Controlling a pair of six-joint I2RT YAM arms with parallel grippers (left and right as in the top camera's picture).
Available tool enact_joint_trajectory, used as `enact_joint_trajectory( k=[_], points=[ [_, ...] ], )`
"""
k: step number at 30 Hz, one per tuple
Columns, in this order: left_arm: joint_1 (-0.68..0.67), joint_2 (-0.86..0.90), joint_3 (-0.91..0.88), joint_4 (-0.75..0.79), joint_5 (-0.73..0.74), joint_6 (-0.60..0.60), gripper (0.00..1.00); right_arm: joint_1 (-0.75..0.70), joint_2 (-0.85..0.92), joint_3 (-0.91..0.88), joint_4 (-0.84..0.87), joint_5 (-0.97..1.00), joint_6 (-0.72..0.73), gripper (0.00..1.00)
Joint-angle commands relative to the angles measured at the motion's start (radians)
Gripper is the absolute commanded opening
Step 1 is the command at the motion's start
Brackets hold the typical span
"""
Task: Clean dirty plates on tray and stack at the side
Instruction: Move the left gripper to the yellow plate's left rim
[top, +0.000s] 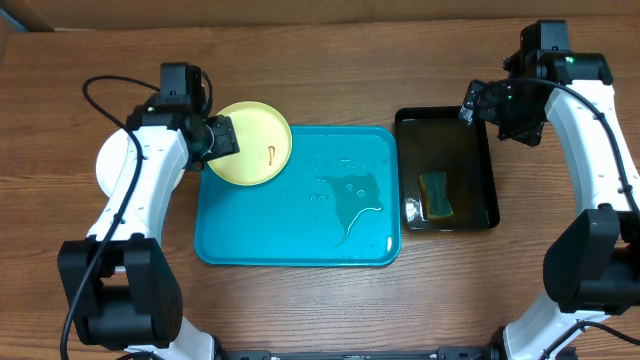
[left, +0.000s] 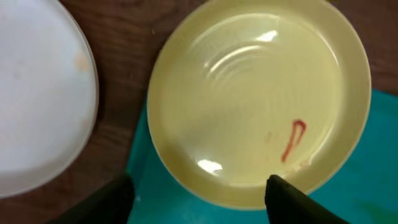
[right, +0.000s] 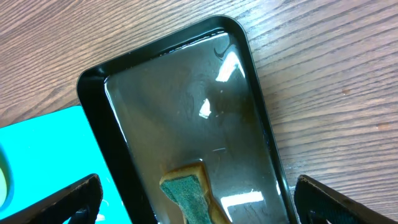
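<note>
A pale yellow-green plate (top: 252, 143) with a reddish smear (left: 293, 140) lies over the far left corner of the turquoise tray (top: 300, 240). My left gripper (top: 222, 137) is at the plate's left edge. In the left wrist view this gripper (left: 199, 200) is open: one finger (left: 292, 202) overlaps the plate's (left: 249, 106) rim, and the other is off the plate over the tray's edge (left: 158, 199). A white plate (top: 115, 165) sits on the table left of the tray, partly under the left arm. My right gripper (top: 500, 105) hangs open and empty above the far end of the black basin.
The black basin (top: 490, 170) stands right of the tray and holds shallow water and a green-and-yellow sponge (top: 434, 193). Water puddles (top: 355, 195) lie on the tray's floor. In the right wrist view the sponge (right: 189, 193) lies below the open fingers.
</note>
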Motion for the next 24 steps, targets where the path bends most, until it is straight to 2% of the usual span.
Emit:
enact_joint_trajectory(
  k=[1,7,15,19,24],
  points=[
    [0.014,0.011,-0.051,0.096,-0.047,0.063,0.65,0.005,-0.009,0.008,0.003,0.002,0.004,1.0],
    [0.017,0.031,-0.099,0.258,-0.155,0.116,0.54,0.005,-0.009,0.008,0.003,0.002,0.004,1.0],
    [0.018,0.172,-0.099,0.319,-0.127,0.157,0.62,0.005,-0.009,0.008,0.003,0.002,0.004,1.0],
    [0.017,0.187,-0.099,0.311,-0.108,0.156,0.64,0.005,-0.009,0.008,0.003,0.002,0.005,1.0],
    [0.0,0.167,-0.098,0.275,0.013,0.152,0.63,0.005,-0.009,0.008,0.003,0.002,0.004,1.0]
  ],
)
